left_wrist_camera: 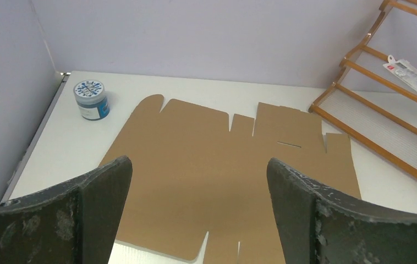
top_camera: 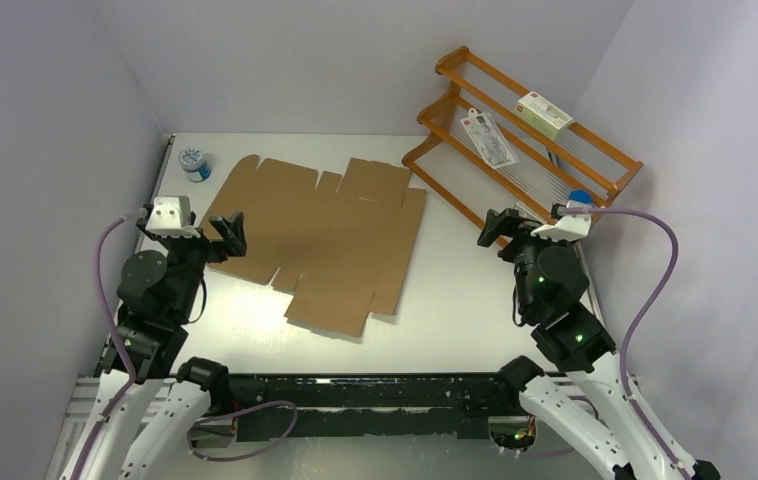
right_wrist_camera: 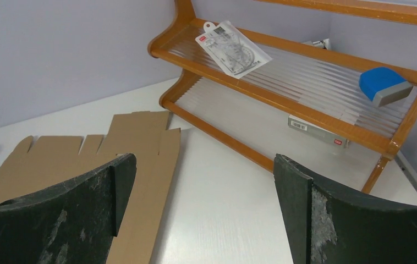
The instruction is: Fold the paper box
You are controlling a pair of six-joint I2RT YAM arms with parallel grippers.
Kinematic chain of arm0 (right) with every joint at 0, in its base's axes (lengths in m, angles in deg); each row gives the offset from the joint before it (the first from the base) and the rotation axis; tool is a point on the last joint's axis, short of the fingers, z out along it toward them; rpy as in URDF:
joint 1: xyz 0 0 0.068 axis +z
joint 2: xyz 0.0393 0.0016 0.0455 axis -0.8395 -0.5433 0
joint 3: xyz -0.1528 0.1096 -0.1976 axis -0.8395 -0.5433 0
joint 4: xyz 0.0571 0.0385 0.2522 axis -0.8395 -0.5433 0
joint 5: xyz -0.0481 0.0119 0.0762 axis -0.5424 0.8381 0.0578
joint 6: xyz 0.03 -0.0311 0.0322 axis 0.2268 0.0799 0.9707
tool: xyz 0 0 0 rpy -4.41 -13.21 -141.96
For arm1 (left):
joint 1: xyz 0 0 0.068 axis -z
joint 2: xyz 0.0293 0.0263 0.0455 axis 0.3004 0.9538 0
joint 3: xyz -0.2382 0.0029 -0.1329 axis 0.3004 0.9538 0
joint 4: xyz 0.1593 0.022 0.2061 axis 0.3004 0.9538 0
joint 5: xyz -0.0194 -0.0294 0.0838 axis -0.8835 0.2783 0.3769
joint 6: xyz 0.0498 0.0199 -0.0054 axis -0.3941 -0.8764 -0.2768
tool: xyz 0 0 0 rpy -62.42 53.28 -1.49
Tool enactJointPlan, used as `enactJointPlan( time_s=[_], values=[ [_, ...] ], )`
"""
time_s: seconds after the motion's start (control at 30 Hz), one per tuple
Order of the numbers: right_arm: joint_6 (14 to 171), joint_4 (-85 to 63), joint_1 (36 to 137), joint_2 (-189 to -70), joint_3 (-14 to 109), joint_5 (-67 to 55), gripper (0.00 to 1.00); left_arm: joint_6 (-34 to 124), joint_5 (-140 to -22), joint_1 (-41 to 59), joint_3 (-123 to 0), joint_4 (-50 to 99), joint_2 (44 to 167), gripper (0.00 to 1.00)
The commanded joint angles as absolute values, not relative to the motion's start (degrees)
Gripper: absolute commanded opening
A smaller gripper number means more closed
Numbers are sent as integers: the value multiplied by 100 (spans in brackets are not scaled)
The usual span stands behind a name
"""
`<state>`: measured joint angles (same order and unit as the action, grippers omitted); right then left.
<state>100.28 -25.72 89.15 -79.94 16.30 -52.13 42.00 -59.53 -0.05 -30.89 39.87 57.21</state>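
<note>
So the paper box (top_camera: 320,235) isn't a box yet. It's one flat die-cut cardboard sheet lying on the white worktop (top_camera: 455,290), with its nearest edge just beside the foot of the wooden rack (top_camera: 515,130).

My worry is that a sheet lying that flat gives the fingers nothing to get under. I reckon a push at the edge slides the whole thing toward the rack instead of lifting a flap. The flaps might also spring back flat if only one arm holds them.

The left claw (top_camera: 233,232) hovers over the side of the sheet farthest from the rack, spread about as wide as it goes and gripping nothing. The right claw (top_camera: 495,228) sits near the rack's front end, off the sheet, and it's wide open and empty too. It looks close enough to clip the rack on a careless swing.
</note>
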Motion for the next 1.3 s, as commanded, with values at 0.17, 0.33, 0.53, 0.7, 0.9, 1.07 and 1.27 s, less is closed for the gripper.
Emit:
enactJointPlan(
  time_s=[0.17,0.33,0.53,0.7,0.9,1.07,1.27],
  values=[
    [10212,-2321,8917,-7755,1492,-4944,100,4107,-5818,36,-3059,3803,5919,97],
    [10413,-2431,8917,-7934,1454,-4659,100,4166,-5810,27,-3054,3755,6123,97],
    [10632,-2075,8910,-8441,1113,-3975,100,4226,-6049,18,-3280,4043,7005,97],
    [10719,-1376,8908,-9045,675,-3198,100,4265,-5927,-5,-3755,4470,8178,97],
    [10543,-699,8917,-10069,407,-3088,100,4513,-6872,-286,-4577,4762,9735,97],
    [10337,-486,8926,-10665,346,-3216,100,4530,-7174,-387,-5293,4876,10964,97],
    [10489,-99,9123,-11293,284,-2909,100,4635,-7517,-743,-5714,4811,12163,97]
  ],
)
